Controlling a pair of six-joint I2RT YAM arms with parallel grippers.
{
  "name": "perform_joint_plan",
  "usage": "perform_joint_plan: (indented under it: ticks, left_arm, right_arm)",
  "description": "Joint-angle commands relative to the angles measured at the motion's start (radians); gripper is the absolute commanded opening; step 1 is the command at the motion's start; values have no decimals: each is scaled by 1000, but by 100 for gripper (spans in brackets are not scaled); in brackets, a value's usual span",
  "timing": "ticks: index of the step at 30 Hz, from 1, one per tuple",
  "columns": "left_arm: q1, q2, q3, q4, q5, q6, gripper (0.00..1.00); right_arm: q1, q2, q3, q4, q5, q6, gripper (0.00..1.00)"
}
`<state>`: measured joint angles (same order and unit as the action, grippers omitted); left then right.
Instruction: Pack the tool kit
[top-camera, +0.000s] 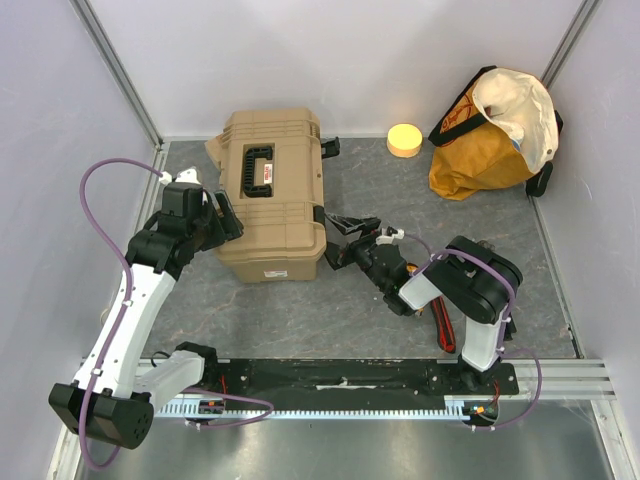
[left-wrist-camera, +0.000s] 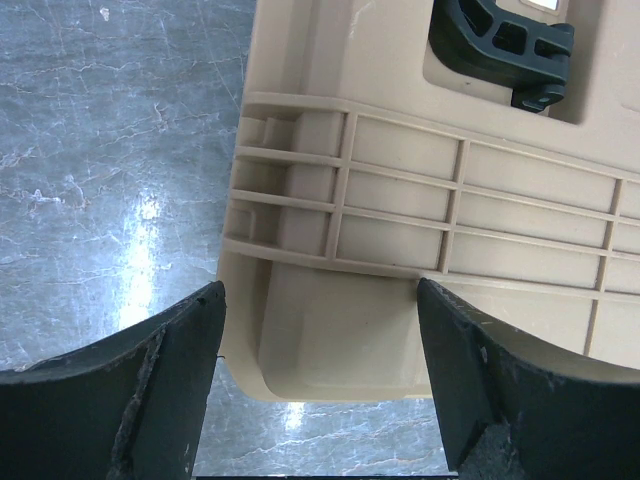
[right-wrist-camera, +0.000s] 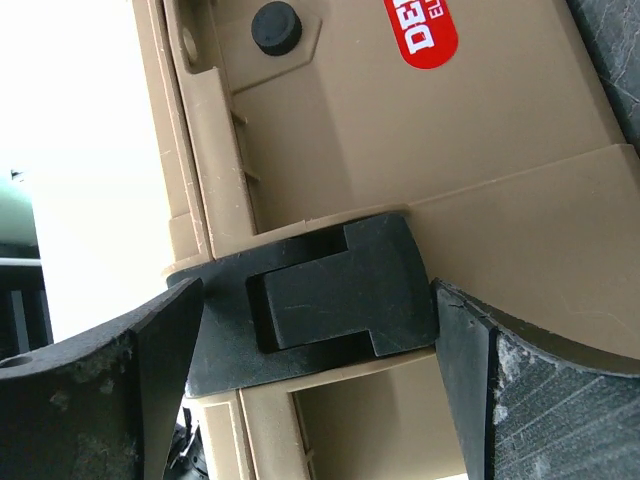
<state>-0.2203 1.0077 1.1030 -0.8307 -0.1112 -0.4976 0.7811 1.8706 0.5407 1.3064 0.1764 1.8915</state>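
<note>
The tool kit is a tan hard-plastic box lying lid-up at the back left of the mat, with a black handle on its lid. My left gripper is at the box's left side. In the left wrist view it stands open, straddling a lid corner. My right gripper is at the box's right front. It stands open with a black latch between its fingers. A red label shows above the latch.
An orange-yellow cloth bag sits at the back right, with a small round yellow object beside it. A red-handled tool lies under the right arm. A second black latch sticks out from the box's far right side. Walls enclose the mat.
</note>
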Motion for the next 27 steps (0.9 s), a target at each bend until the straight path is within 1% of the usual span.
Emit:
perform_joint_plan:
  ticks: [1,6,8,11,15,18,22,27]
  left_arm:
    - [1,-6,-9,12,-2,-22,83]
    - [1,-1,-23,19,22,-21,83]
    - [1,3,-29,19,36,-21,83]
    - [1,6,-48,21,56,-13,83]
    - [-1,9,-69,25,73,-2,83]
    - [1,6,-77,25,65,5,83]
    - [1,3,-77,22,58,11,83]
    - [1,-3,-72,16,33,14,83]
  right_arm:
    - [14,-30,38,307,0,43,98]
    - [21,-10,54,369,-3,54,98]
    - [21,-7,51,390,-2,44,94]
    - [23,-7,48,421,3,27,84]
    - [23,-19,48,432,0,-14,67]
    - [21,-34,36,424,14,-43,56]
    - [23,-51,27,393,17,-74,48]
    - [23,-102,19,268,12,-138,39]
